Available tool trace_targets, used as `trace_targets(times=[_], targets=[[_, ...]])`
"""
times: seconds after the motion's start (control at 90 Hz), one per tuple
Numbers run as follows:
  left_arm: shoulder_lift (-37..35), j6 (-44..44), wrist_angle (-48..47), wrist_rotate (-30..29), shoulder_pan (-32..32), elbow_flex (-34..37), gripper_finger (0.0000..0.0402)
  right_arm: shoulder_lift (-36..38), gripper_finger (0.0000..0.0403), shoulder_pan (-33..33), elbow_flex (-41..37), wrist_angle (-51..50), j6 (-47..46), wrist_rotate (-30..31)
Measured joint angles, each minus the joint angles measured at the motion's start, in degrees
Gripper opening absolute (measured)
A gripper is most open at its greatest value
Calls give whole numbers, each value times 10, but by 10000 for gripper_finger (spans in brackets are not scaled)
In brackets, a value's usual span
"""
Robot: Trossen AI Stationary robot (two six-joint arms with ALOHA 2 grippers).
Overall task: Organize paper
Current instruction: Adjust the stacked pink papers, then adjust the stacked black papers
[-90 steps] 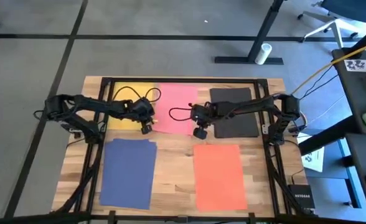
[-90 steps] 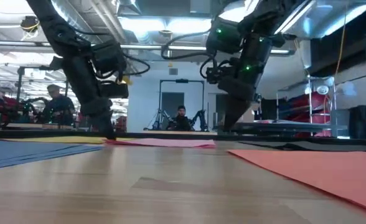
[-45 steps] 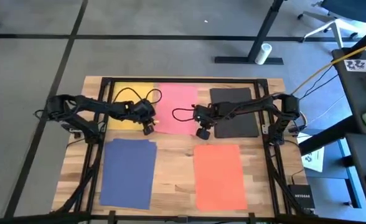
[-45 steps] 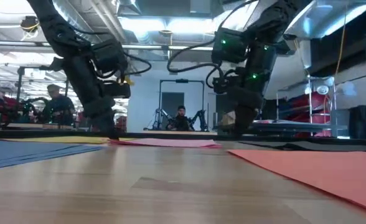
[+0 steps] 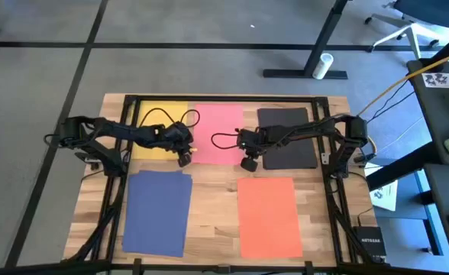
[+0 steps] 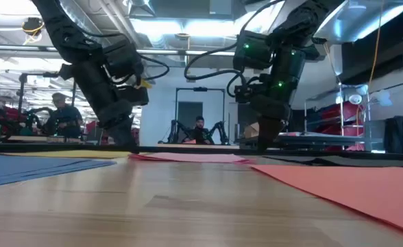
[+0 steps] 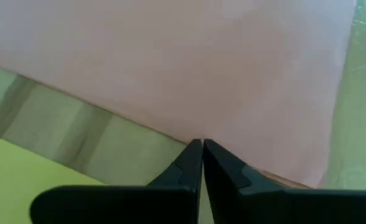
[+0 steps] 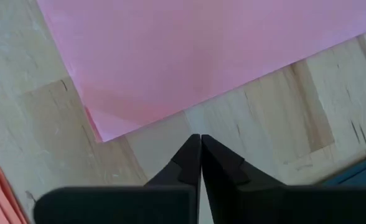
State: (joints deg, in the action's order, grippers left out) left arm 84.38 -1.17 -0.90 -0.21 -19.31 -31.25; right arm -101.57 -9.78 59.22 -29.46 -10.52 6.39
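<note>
Five stacks of paper lie flat on the wooden table: yellow (image 5: 157,128), pink (image 5: 218,133) and black (image 5: 287,137) along the far side, navy blue (image 5: 157,211) and orange (image 5: 269,217) on the near side. My left gripper (image 5: 183,160) is shut and points down at the pink stack's left long edge, over the gap next to the yellow stack (image 7: 21,186). My right gripper (image 5: 249,163) is shut. Its tips (image 8: 200,135) are over bare wood just off the pink stack's right long edge, near the near-right corner (image 8: 99,133). My left gripper meets the pink stack's left long edge (image 7: 189,138) with its shut fingertips, a short way from the near-left corner (image 7: 323,185). The fingers come from above, slanting from the table's left side. The stack lies flat on the wood.
A black frame (image 5: 125,103) runs round the table, and cables loop over the yellow and pink stacks (image 5: 180,116). A white printed sheet (image 5: 385,195) and a small box (image 5: 366,241) lie off the table's right side. People sit in the room behind (image 6: 199,130).
My left gripper has moved a little toward the table's right edge, and the pink stack has slid flat the same way. My right gripper also shifted slightly toward the right, then held still. Both stayed shut.
</note>
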Motion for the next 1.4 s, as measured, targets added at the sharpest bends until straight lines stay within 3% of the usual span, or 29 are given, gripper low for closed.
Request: trace_targets(times=[0.344,0.767,1.011,1.4], targets=[[-28,25,-66,-7,18,-52,0,4,0,1,0,-27,2,0],[-121,-44,-212,-7,158,-55,0,68,0,88,-19,-162,-28,-23],[-117,-90,-207,-47,231,-55,0,86,0,105,-110,-109,-76,-45],[-117,-105,-207,-56,238,-55,0,88,0,85,-135,-61,-79,-53]])
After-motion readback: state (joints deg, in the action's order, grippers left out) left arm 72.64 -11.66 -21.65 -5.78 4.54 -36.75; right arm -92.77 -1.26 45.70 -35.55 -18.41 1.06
